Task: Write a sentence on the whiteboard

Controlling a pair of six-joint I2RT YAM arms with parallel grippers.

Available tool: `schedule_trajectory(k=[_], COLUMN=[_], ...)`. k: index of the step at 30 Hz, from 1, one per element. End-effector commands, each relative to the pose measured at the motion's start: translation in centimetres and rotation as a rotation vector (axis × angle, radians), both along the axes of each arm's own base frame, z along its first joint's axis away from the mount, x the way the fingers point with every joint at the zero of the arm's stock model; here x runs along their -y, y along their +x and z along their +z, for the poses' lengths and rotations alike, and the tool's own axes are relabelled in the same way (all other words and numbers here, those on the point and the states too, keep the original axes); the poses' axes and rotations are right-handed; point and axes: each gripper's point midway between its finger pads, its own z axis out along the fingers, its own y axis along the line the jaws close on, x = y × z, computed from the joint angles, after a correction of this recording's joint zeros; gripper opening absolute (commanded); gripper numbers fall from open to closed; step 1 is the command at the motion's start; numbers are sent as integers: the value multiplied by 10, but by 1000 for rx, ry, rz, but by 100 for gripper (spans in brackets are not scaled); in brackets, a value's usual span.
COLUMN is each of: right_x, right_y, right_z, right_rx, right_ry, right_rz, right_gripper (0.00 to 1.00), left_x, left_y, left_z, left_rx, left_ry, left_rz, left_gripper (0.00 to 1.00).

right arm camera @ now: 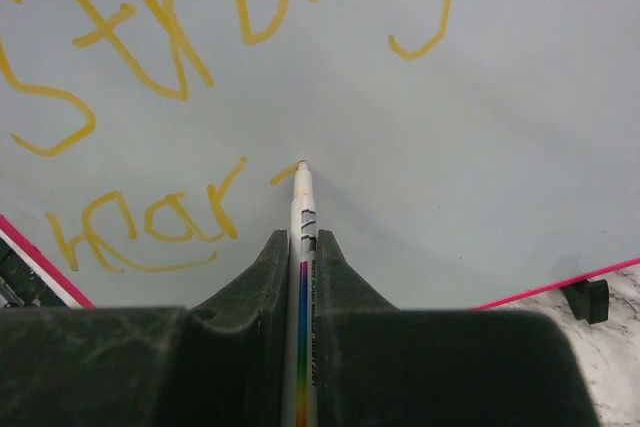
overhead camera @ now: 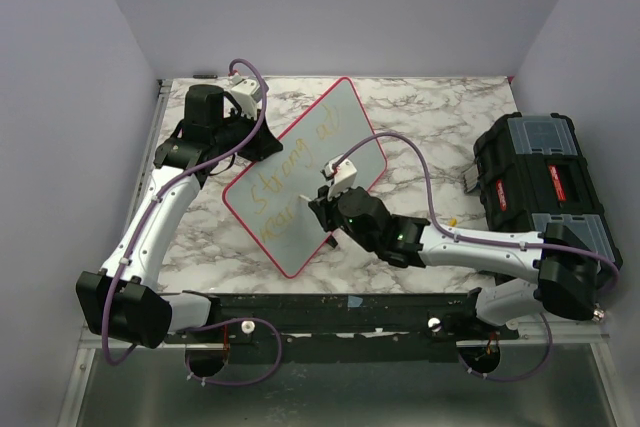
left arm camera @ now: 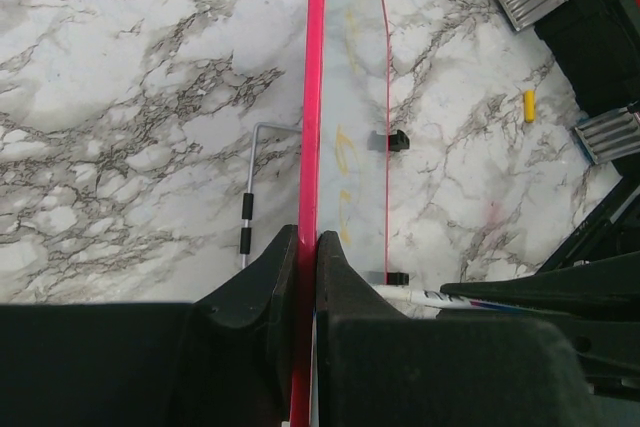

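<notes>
Right wrist view: my right pincer (right arm camera: 303, 247) is clenched on a marker (right arm camera: 302, 202), whose tip touches the whiteboard (right arm camera: 480, 147) at a short fresh stroke just past "hear". The sentence (right arm camera: 175, 37) has "Strong" and more on its upper line, and the lower line is only begun. So I judge we're mid-writing, partway through the second line.

The marker's long axis runs straight out from the pincer, tip pointing away from it onto the board. The board sits mid-counter, its long axis slanting from the counter's near edge toward the far right corner. Its left long side looks lifted, though I can't tell how steeply.

My left pincer (left arm camera: 308, 247) is clamped on the board's pink rim, bracing it.

Next move, as I judge it: draw the tip on to the right with light, even contact, while the left clamp holds firm.
</notes>
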Motion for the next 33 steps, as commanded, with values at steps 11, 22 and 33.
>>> schedule_trajectory(k=[11, 22, 33], right_x=[11, 19, 7], right_y=[10, 1, -3], right_z=[-1, 12, 29], right_rx=[-5, -11, 0], right_ry=[-13, 27, 77], right_rz=[-37, -19, 34], right_gripper=[1, 1, 1], left_x=[-7, -7, -7], left_y=[1, 1, 1], left_z=[5, 5, 6], left_rx=[48, 49, 52], left_ry=[49, 49, 49], left_rz=[14, 15, 17], left_gripper=[0, 0, 0])
